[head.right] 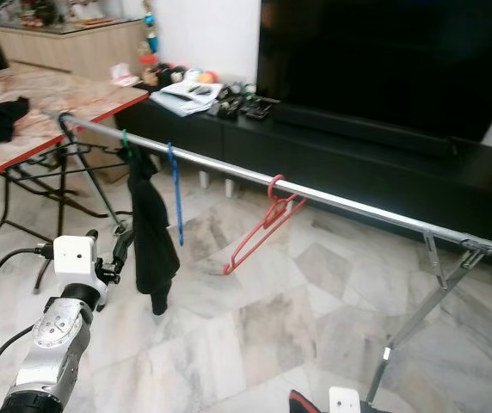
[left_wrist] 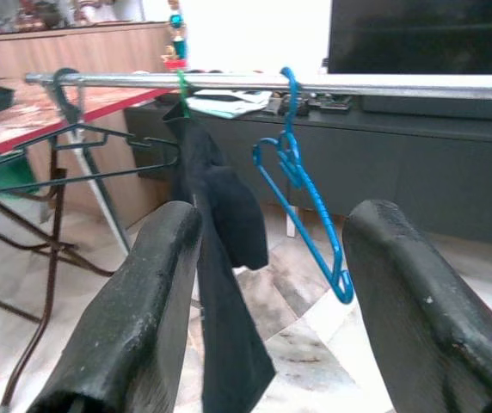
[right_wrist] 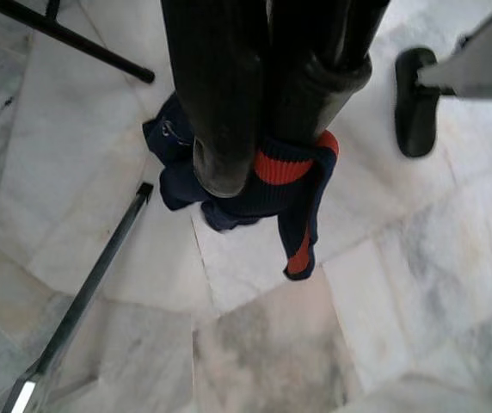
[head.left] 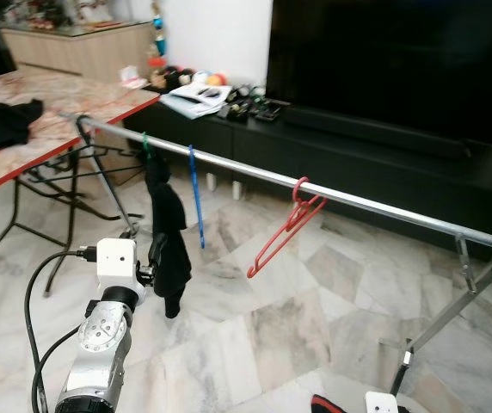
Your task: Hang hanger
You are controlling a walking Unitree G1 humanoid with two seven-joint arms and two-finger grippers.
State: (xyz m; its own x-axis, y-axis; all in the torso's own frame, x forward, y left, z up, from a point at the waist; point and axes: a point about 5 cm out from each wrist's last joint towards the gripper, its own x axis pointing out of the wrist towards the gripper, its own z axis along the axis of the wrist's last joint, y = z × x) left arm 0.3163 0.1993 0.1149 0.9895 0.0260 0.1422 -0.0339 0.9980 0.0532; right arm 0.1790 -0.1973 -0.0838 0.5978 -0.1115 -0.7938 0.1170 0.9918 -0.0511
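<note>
A silver clothes rail (head.left: 375,206) runs from the table at the left down to the right. On it hang a green hanger (head.left: 145,142) carrying a black garment (head.left: 170,232), a blue hanger (head.left: 196,202) and a red hanger (head.left: 285,232), which sits tilted. My left gripper (head.left: 154,258) is raised beside the lower part of the black garment. In the left wrist view it stands open (left_wrist: 272,224), with the garment (left_wrist: 220,284) between the fingers but not pinched. My right gripper (right_wrist: 263,163) hangs low over the floor, shut on a navy cloth with red bands (right_wrist: 302,198).
A folding table with a red edge (head.left: 48,129) stands at the left with a dark cloth (head.left: 1,120) on it. A black TV console (head.left: 358,155) runs behind the rail. The rack's folding legs (head.left: 452,301) stand at the right on the marble floor.
</note>
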